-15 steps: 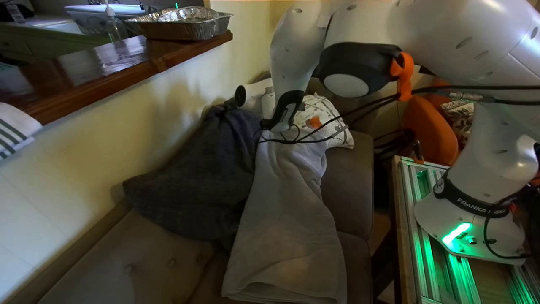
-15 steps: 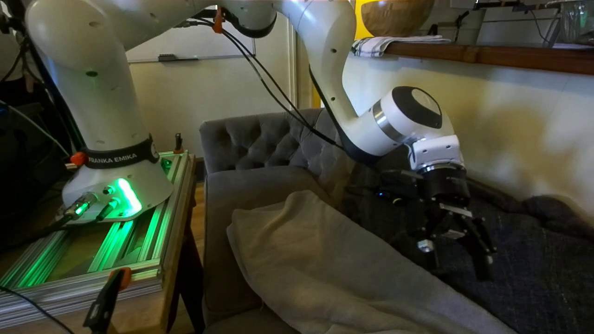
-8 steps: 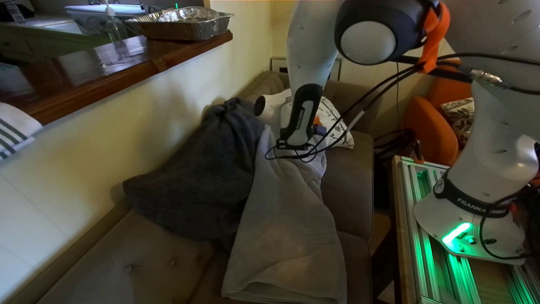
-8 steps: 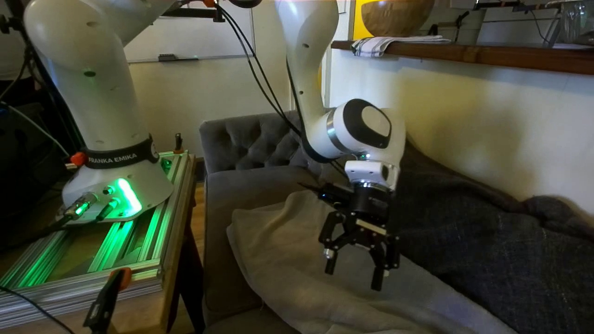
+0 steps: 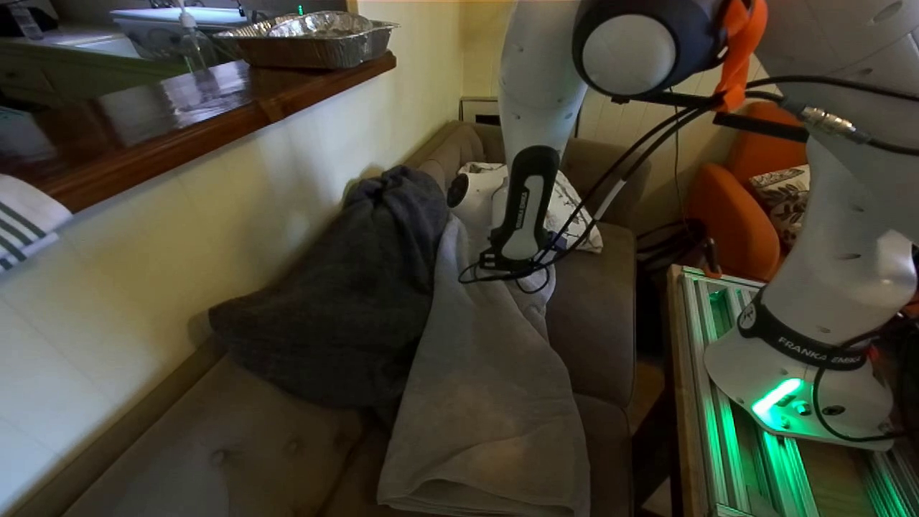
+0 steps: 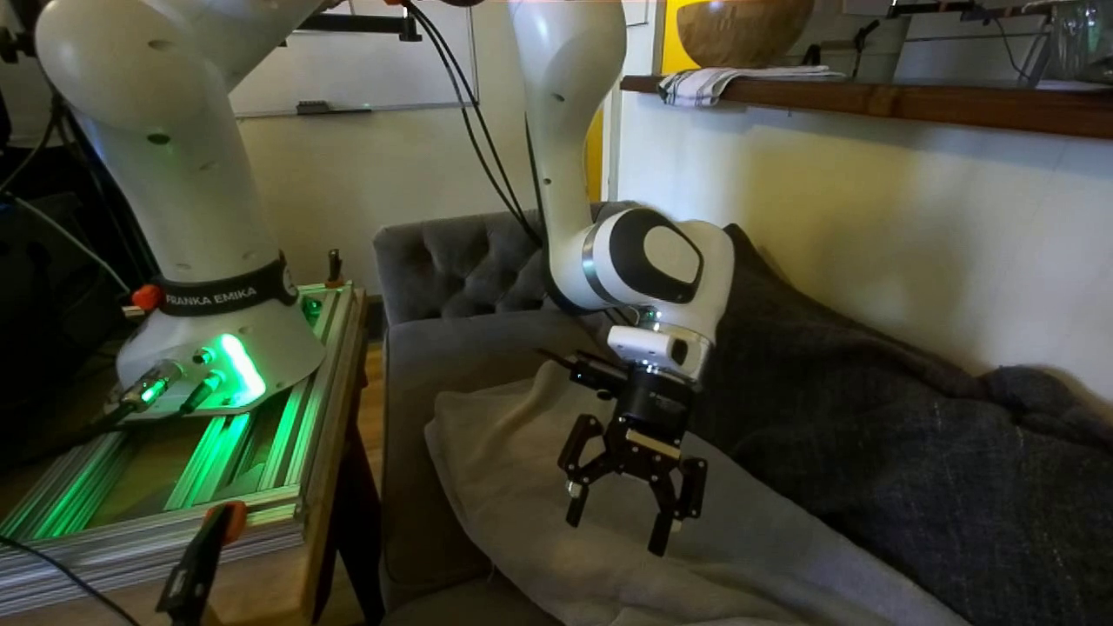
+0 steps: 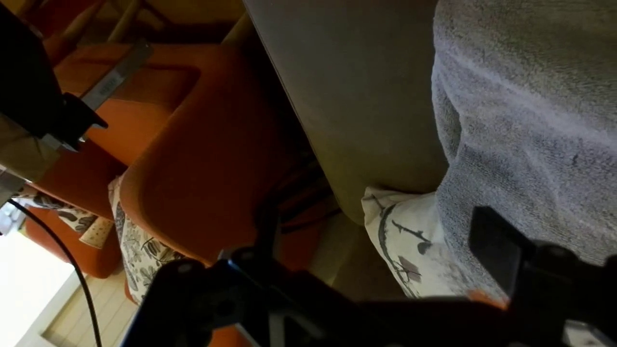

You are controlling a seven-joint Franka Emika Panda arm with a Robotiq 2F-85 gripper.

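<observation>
My gripper (image 6: pixel 616 536) hangs empty, fingers (image 6: pixel 662 529) spread, above the sofa (image 5: pixel 592 309), where the pale blanket (image 5: pixel 495 388) lies lengthwise, one end seemingly raised by the pillow (image 7: pixel 405 233) it overlaps, while the dark cloth (image 5: pixel 334 309) slopes upward because, I judge, the sofa's back props it.

Blanket (image 5: pixel 495 373): pale grey, plain. Bundled cloth (image 5: pixel 337 301), left of it in an exterior view: charcoal, faintly flecked with lighter threads. Sofa (image 5: pixel 596 316): brownish grey. Pillow (image 7: pixel 414 241), far end of the sofa: white ground, dark twig pattern, a touch of orange. Gripper (image 6: pixel 617 534): black, small silver fittings. Robot arm (image 6: pixel 578 69): white with black panels; strap (image 5: pixel 743 43) in bright orange; band (image 6: pixel 224 296) in black, lettered white; light (image 6: pixel 242 369) in vivid green. Armchair (image 5: pixel 736 215), far right in an exterior view: orange. Chair cushion (image 7: pixel 140 250): cream, dark leaf print. Ledge (image 5: pixel 179 133), left: red-brown. Tray (image 5: pixel 316 50): silver. Towel (image 5: pixel 25 219), near left: white, dark stripes. Wall (image 5: pixel 143 287): cream.
</observation>
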